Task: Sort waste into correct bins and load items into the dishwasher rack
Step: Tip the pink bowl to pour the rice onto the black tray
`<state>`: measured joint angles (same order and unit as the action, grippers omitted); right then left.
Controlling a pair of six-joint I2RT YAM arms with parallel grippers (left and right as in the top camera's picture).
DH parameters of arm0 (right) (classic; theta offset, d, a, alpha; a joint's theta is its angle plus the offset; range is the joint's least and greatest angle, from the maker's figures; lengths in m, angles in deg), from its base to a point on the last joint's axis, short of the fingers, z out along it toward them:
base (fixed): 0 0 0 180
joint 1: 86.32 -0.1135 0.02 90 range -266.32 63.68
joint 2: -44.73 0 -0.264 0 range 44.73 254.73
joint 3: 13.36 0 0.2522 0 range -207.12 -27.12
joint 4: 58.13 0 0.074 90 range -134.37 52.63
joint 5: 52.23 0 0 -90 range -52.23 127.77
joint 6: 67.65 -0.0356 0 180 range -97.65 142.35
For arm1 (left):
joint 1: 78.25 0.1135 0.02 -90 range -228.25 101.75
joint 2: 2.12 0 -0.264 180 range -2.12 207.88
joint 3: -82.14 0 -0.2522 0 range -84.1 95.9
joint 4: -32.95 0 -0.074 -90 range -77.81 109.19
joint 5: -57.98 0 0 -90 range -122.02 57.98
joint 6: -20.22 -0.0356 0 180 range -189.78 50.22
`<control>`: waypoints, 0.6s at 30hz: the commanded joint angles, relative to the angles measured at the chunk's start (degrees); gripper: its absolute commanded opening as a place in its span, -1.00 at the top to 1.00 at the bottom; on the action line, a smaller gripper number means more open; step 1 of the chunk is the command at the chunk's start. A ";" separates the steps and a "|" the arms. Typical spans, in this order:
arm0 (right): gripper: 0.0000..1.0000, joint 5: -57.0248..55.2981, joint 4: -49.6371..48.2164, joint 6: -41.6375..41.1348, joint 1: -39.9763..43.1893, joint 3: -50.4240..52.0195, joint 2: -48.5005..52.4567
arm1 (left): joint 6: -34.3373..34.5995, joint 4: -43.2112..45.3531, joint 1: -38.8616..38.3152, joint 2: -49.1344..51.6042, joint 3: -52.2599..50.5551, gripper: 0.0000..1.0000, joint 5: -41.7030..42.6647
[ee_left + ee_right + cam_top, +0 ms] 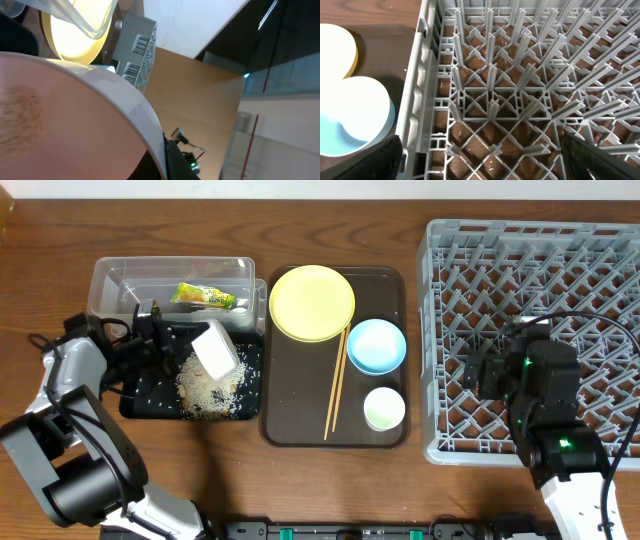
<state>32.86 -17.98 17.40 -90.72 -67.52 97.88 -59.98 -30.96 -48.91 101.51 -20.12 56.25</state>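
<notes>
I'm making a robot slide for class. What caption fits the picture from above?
Left gripper tips white bowl over black tray, rice piled below; right gripper hovers open above the rack.

rack pegs (490, 75) crowd below right gripper (482, 157), tilted white bowl (215, 348) blocks black tray (137, 408)

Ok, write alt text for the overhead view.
The left gripper holds a white bowl tipped over a black tray, rice piled beneath. A clear tub behind holds a wrapper; a brown tray carries yellow plate, blue bowl, cup and chopsticks. The right gripper hangs open over a grey rack.
</notes>
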 commanded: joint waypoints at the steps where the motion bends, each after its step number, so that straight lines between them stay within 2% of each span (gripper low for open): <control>1: -0.98 0.02 0.20 0.09 -0.50 -1.03 0.00 | 4.79 -0.20 1.29 0.24 -0.02 0.88 1.86; 7: -0.99 0.02 0.20 0.09 -0.50 -1.03 0.00 | 5.86 -0.20 2.78 0.24 -0.02 0.88 1.86; 18: -0.99 0.04 0.22 0.07 -0.50 -1.03 0.00 | 15.13 -0.17 5.16 0.24 0.00 0.88 1.86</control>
<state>32.86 -17.95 17.38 -90.72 -67.52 97.88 -48.42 -30.96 -44.56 101.51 -20.12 56.57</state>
